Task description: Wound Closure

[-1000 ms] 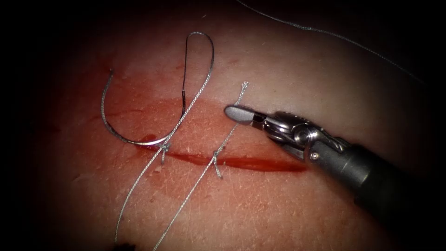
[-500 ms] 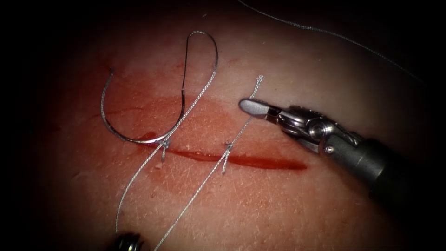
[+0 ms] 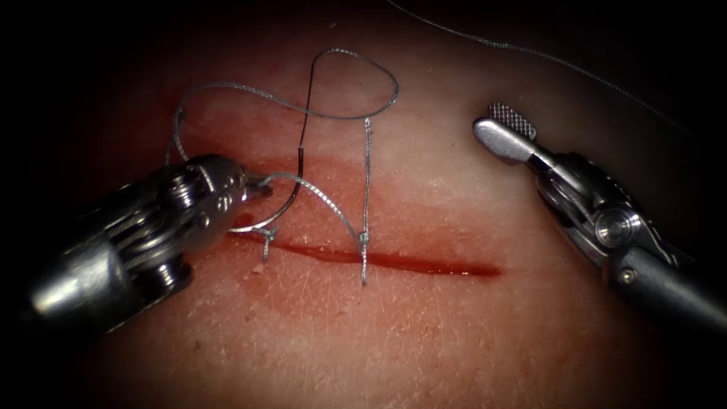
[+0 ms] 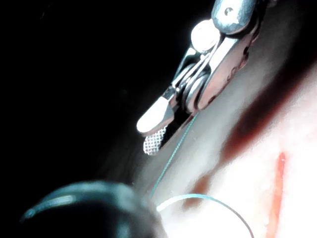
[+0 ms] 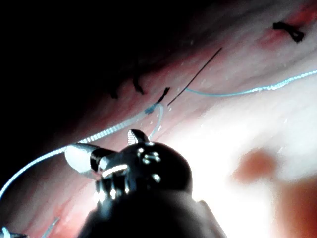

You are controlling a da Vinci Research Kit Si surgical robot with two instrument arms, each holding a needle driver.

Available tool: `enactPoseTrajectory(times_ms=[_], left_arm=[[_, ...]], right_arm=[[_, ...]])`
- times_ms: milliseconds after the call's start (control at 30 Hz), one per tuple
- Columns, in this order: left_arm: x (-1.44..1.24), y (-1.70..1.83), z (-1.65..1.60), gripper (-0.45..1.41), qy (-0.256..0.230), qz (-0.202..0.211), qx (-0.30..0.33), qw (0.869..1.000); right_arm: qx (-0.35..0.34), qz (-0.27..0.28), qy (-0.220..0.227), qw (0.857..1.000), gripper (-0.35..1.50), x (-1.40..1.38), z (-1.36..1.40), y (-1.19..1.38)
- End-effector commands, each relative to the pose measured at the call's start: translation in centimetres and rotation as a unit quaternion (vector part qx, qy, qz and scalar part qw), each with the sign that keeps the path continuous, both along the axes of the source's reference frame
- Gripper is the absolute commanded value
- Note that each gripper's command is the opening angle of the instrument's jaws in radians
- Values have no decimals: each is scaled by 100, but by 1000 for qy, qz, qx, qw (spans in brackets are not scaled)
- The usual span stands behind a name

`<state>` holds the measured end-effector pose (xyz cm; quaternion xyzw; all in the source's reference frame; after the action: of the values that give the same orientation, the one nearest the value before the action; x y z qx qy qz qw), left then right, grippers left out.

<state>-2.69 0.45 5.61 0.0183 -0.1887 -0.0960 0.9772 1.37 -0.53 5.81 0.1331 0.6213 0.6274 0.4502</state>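
Curved needle (image 3: 265,216) lies flat on the tissue (image 3: 424,333) by the left end of the red cut (image 3: 394,263), grey thread (image 3: 356,76) looping above two knotted stitches.

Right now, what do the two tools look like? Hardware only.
Both are bare silver-grey metal. The right tool has two short rounded jaws, one face cross-hatched, then a wrist with a round pivot disc and a small screw, on a smooth dark grey shaft. The left tool has a bulkier wrist with stacked round pulleys on a grey shaft. No markings readable.

Endoscope above and in front of the cut (image 3: 379,261), wrist views very close, all sharing thread (image 3: 356,113).
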Motion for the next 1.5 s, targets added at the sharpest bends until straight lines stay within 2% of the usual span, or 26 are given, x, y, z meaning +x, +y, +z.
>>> enactPoseTrajectory(times_ms=[33,100,133,233,400,433,533,633,667,733,767,833,900,1100,1267,1367,1433,1467,1500], left_arm=[[-11,13,-6,-45,-10,12,-8,1000],[-20,16,-4,-45,-13,19,-10,1000],[-27,20,-3,-45,-16,22,-11,1000],[-41,31,-1,-45,-26,30,-19,999],[-48,42,4,-45,-30,41,-22,998],[-50,48,9,-45,-29,42,-25,998],[-50,47,11,-45,-26,47,-29,998],[-48,46,13,-45,-25,48,-31,998],[-48,47,14,-45,-22,51,-34,998],[-45,48,22,-45,-10,69,-49,996],[-44,49,24,-45,-11,71,-52,996],[-42,52,28,-45,-5,83,-60,995],[-40,55,31,-45,1,90,-66,994],[-40,50,35,-45,3,92,-70,993],[-41,46,39,-45,5,91,-73,993],[-42,46,39,-45,5,91,-73,993],[-42,45,38,-45,5,90,-73,993],[-42,45,38,-45,5,90,-73,993],[-42,45,38,-45,5,90,-73,993]], right_arm=[[-16,-33,18,999,-35,15,12,-1],[-22,-98,40,994,-35,21,27,-8],[-20,-123,33,992,-35,30,39,-13],[-39,-155,27,987,-35,51,63,-26],[-56,-175,23,983,-35,78,78,-30],[-68,-201,30,977,-35,91,83,-34],[-77,-191,22,978,-35,95,84,-34],[-70,-167,12,983,-35,81,79,-29],[-68,-161,10,985,2,75,77,-30],[-64,-150,5,987,89,63,68,-33],[-59,-149,7,987,96,58,62,-34],[-49,-150,13,987,94,51,47,-37],[-45,-150,14,988,109,52,36,-38],[-49,-165,20,985,109,76,29,-53],[-46,-162,20,985,86,96,26,-59],[-48,-165,20,985,25,104,29,-60],[-49,-165,20,985,10,107,32,-60],[-50,-165,19,985,-28,108,33,-60],[-40,-165,26,985,-35,108,33,-59]])
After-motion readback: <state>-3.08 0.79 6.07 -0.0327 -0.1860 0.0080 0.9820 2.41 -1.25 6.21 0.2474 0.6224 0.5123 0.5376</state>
